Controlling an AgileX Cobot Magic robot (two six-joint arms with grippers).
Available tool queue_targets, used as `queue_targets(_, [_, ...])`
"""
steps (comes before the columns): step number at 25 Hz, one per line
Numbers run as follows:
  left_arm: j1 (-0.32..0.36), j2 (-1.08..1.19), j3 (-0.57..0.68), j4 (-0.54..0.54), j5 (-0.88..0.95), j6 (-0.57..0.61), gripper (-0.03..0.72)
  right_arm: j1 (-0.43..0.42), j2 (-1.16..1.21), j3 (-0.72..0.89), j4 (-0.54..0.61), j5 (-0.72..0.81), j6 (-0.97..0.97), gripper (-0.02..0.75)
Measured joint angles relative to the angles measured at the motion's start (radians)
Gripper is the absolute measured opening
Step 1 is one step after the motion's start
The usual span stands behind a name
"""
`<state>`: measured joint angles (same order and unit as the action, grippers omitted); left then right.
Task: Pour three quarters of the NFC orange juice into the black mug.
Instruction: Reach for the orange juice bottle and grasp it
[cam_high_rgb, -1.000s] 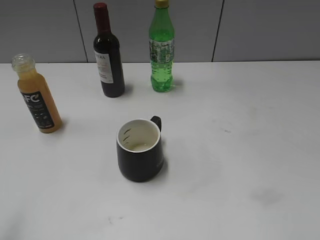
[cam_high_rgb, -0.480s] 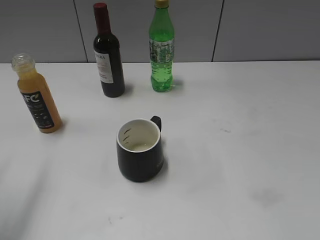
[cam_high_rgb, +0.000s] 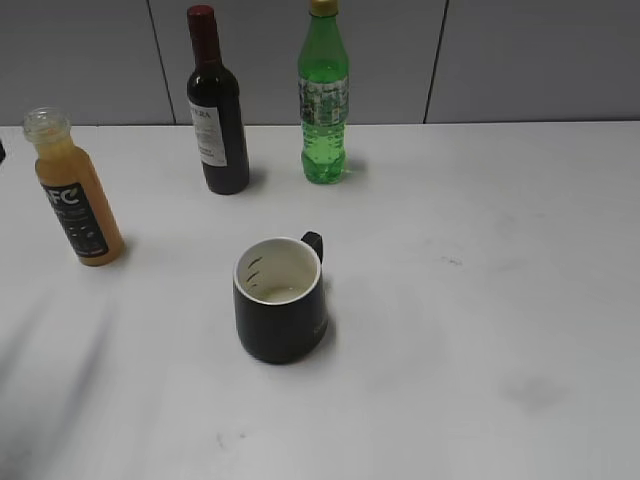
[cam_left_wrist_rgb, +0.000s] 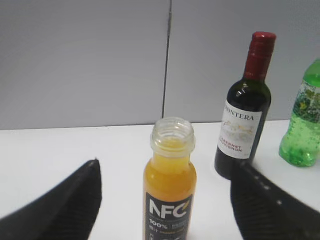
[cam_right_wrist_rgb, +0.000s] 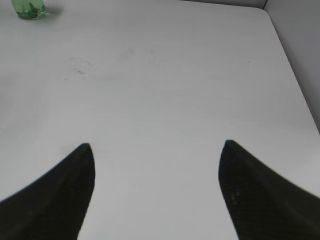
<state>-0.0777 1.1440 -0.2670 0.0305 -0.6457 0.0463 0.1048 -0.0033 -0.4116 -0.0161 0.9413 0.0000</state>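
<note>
NFC orange juice (cam_high_rgb: 73, 195), a slim uncapped clear bottle with black label, stands at the white worktop's (cam_high_rgb: 480, 300) left; the squat black mug (cam_high_rgb: 280, 300) sits centre-frame. Left pincer (cam_left_wrist_rgb: 165, 200) gapes short of the bottle untouching; right pincer (cam_right_wrist_rgb: 155, 192) is spread, empty.

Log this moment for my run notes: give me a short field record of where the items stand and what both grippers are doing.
juice bottle: NFC orange juice upright at table's left, uncapped, nearly full
mug: black mug upright near centre, handle toward the back, no juice poured
behind: wine bottle and green soda bottle, both upright, capped
left gripper: open, jaws short of the juice bottle, not touching
right gripper: open, over bare table, holding nothing
</note>
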Motion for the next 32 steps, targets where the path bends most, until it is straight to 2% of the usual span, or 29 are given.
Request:
queue_targets(10, [-0.001,0.358,0.025,0.018,-0.307,0.0,0.611,0.0,0.0,0.0,0.0,0.0,0.0,0.587])
queue_targets(16, [-0.001,0.544,0.022,0.046,-0.448,0.0,0.653,0.0,0.0,0.0,0.0,0.0,0.0,0.586])
queue_targets(22, [-0.001,0.676,-0.047,0.045,-0.515,0.0,0.657,0.0,0.0,0.0,0.0,0.0,0.0,0.585])
queue_targets(32, [-0.001,0.829,-0.182,0.039,-0.523,0.002,0.658,0.0,0.0,0.0,0.0,0.0,0.0,0.585])
